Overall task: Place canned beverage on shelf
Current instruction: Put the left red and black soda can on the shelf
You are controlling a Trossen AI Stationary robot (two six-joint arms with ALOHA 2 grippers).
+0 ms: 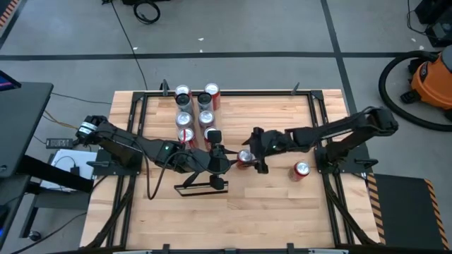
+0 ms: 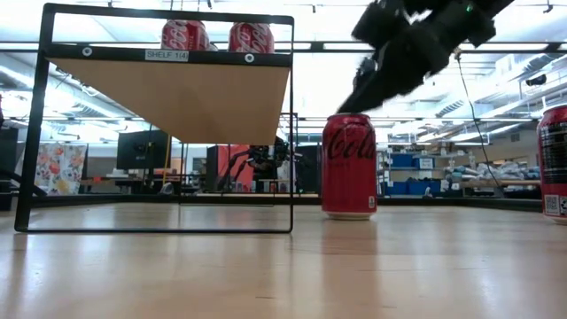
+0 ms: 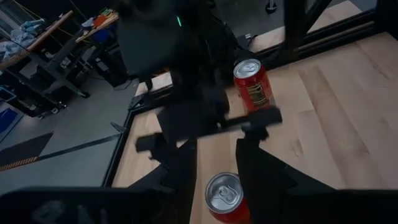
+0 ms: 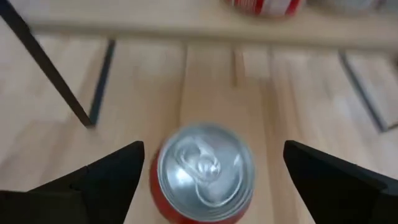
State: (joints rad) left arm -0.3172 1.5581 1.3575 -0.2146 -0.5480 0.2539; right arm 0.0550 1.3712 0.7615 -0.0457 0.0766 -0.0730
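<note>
— What do you see from above?
— Your right gripper [image 1: 248, 158] is beside an upright red can [image 1: 244, 156] on the plank table [image 1: 282, 204]; your left gripper [image 1: 217, 159] is narrow, holding nothing.

— And at table height?
— The smooth pale shelf [image 2: 177, 93] in its black frame carries two rows of cans.

— The right wrist?
— You have wide jaws flanking the can's round silver lid [image 4: 205, 165], not touching.

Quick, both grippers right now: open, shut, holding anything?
Left gripper: partly open, holding nothing.
Right gripper: open, fingers either side of the red can standing on the table, not gripping.
</note>
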